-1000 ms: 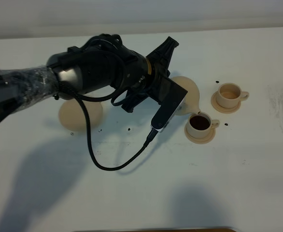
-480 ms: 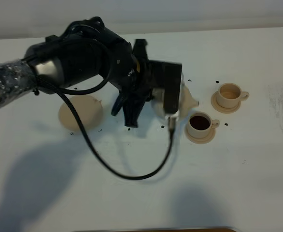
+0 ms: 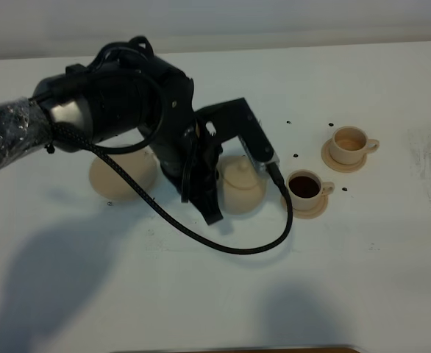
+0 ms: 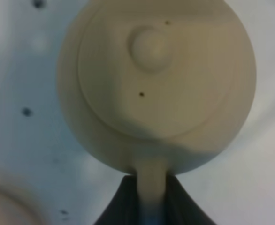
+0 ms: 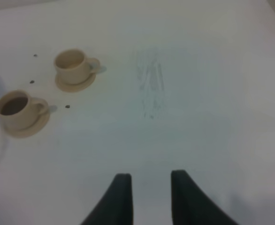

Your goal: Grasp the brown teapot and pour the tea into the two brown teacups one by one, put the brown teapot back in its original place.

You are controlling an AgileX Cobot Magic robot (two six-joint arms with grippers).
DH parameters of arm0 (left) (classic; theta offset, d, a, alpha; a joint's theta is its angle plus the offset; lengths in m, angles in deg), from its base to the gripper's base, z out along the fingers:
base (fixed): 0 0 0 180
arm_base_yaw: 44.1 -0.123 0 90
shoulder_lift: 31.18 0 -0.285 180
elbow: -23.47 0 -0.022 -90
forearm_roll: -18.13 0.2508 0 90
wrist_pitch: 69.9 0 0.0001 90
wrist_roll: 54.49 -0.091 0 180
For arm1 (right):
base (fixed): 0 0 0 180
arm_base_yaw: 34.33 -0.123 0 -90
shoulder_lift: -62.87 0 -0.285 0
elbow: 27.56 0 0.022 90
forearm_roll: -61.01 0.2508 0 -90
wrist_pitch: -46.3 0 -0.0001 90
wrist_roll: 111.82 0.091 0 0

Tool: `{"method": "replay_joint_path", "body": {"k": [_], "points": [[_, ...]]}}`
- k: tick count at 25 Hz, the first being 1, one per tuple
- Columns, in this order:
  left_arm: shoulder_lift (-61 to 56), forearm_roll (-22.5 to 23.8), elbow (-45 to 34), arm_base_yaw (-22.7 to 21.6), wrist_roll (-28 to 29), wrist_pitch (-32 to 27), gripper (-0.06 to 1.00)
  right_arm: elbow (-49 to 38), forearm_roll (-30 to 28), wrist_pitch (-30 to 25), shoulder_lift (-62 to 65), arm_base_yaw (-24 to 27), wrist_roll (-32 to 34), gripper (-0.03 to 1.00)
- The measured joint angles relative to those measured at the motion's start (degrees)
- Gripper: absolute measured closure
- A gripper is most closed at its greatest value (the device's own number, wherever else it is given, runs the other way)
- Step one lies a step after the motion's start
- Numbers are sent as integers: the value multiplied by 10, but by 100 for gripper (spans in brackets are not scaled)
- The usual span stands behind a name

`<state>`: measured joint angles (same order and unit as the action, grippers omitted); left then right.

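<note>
The brown teapot [image 3: 243, 185] is upright with its knobbed lid on, between the large saucer [image 3: 122, 176] and the near cup. My left gripper [image 3: 217, 188] is shut on its loop handle [image 4: 151, 190], with a dark finger [image 4: 122, 199] on each side. In the left wrist view the teapot [image 4: 156, 84] fills the upper middle of the frame. The near teacup [image 3: 304, 187] holds dark tea on its saucer and also shows in the right wrist view [image 5: 15, 108]. The far teacup [image 3: 350, 143] looks pale inside; it also shows in the right wrist view [image 5: 72, 64]. My right gripper [image 5: 149, 185] is open over bare table.
A black cable [image 3: 223, 246] loops from the left arm over the table in front of the teapot. Dark specks [image 3: 294, 156] dot the table around the cups. A faint scuffed patch [image 3: 425, 158] lies at the right.
The teapot was tilted with its spout over the near cup. It has swung back upright and moved left and nearer, away from the cup. The left wrist has rotated with it.
</note>
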<state>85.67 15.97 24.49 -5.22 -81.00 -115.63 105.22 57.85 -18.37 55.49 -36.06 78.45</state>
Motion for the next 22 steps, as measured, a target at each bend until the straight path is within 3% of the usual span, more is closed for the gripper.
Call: {"method": "replay_joint_path", "body": {"k": [12, 22], "points": [[16, -24, -71, 0, 2, 112, 86, 0, 0, 0, 0, 0, -1, 75], [21, -24, -79, 0, 2, 130, 86, 0, 0, 0, 0, 0, 0, 75]]}}
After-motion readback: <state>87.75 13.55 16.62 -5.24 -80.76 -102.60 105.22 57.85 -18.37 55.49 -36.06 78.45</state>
